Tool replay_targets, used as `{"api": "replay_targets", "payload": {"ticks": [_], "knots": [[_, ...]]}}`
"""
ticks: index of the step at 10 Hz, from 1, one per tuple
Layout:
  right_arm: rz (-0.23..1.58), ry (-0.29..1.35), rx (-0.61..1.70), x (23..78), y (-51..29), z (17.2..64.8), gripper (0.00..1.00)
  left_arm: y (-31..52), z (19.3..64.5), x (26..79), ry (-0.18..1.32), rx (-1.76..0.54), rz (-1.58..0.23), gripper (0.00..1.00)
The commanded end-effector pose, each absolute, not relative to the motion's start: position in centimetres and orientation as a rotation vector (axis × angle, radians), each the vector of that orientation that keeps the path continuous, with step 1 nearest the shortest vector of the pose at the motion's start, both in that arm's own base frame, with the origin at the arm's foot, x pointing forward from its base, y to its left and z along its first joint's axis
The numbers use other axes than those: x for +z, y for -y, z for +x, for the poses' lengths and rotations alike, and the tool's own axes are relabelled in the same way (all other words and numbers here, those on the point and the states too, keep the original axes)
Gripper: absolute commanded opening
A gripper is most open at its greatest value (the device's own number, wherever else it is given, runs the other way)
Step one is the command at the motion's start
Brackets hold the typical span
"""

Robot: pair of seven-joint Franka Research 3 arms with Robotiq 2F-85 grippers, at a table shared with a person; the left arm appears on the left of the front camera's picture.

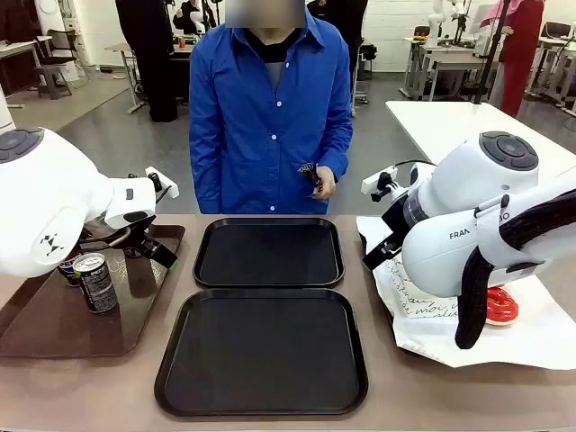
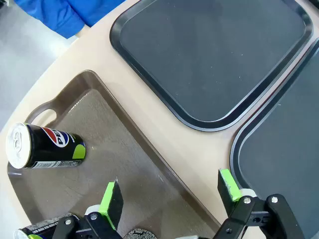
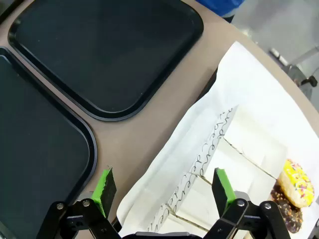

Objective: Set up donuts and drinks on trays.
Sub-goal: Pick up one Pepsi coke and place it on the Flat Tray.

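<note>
Left claw [image 2: 169, 191] hung spread near a rigid, slick can [image 2: 47, 147], probably best pinched mid-body; right claw [image 3: 163, 185] hung spread near a soft donut [image 3: 296, 181], likely needing a gentle side grip.

Can [image 2: 37, 231] cut off at btm edge; choc donut [image 3: 285, 214] partly behind R end effector [image 3: 163, 185].

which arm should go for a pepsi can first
Left, probably. The left end effector, open, hangs at the brown tray, where a can stands close by. The right end effector is open over the white paper near the donuts, across both black trays from that can.
</note>
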State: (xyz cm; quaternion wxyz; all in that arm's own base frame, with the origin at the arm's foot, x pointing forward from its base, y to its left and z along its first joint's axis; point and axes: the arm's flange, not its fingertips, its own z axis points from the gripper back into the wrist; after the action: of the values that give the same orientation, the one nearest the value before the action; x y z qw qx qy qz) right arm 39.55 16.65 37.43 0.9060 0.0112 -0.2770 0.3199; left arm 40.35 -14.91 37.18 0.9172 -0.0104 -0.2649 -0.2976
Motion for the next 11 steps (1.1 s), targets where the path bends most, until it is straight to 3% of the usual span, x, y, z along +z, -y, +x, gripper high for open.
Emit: {"api": "replay_targets", "payload": {"ticks": [1, 11], "knots": [[0.023, 0.572, 0.661, 37.43, -16.65, 39.55, 1.0, 14.92, 40.35, 37.18, 0.545, -0.612, -0.021, 1.0], [0.023, 0.572, 0.661, 37.43, -16.65, 39.55, 1.0, 14.92, 40.35, 37.18, 0.545, -0.612, -0.021, 1.0]]}}
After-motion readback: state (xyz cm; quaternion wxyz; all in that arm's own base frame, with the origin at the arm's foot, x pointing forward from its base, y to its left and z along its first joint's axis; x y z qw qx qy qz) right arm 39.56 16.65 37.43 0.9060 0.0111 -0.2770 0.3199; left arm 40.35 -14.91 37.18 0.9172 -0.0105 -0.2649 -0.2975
